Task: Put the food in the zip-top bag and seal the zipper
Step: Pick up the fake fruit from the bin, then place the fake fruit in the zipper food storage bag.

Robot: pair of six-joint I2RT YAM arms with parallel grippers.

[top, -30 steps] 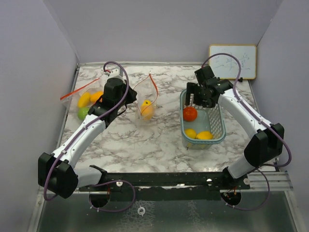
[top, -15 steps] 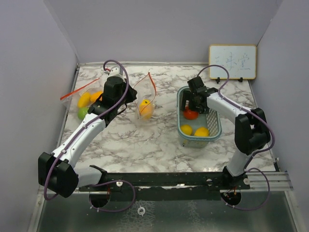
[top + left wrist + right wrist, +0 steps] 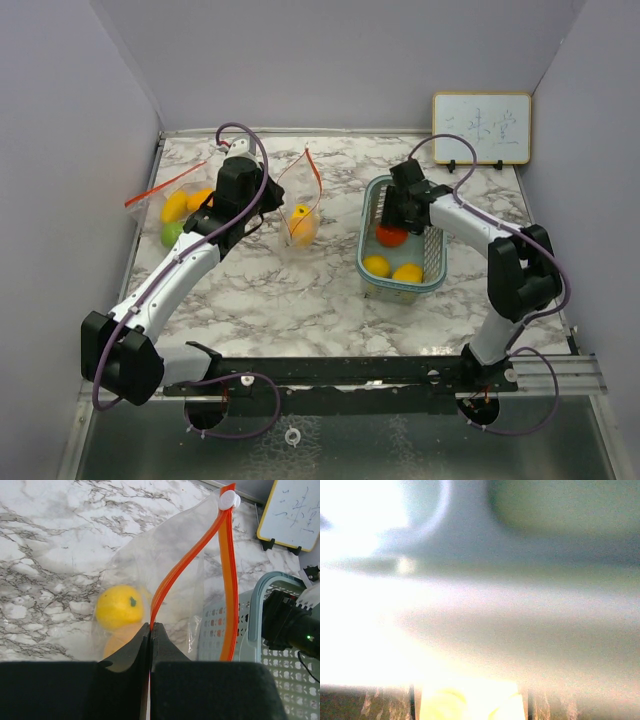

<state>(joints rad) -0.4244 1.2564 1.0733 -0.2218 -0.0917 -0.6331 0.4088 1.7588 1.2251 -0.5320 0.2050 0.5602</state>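
My left gripper (image 3: 262, 205) is shut on the orange zipper strip (image 3: 161, 592) of a clear zip-top bag (image 3: 300, 205), holding its mouth up. A yellow fruit (image 3: 119, 607) and an orange one (image 3: 117, 641) lie inside the bag. The white slider (image 3: 228, 500) sits at the strip's far end. My right gripper (image 3: 393, 222) is down in the pale green basket (image 3: 364, 240), right at a red-orange fruit (image 3: 391, 237). Two yellow fruits (image 3: 376, 265) (image 3: 407, 272) lie at the basket's near end. The right wrist view is a bright blur, so that gripper's jaws cannot be read.
A second clear bag with an orange zipper (image 3: 150, 192) lies at the far left, with yellow (image 3: 175, 206), orange (image 3: 200, 197) and green (image 3: 172, 233) fruits. A small whiteboard (image 3: 482, 128) leans on the back wall at the right. Walls close the table in.
My right arm has swung left and down into the basket, and the basket has slid left. My left gripper keeps its hold on the bag.
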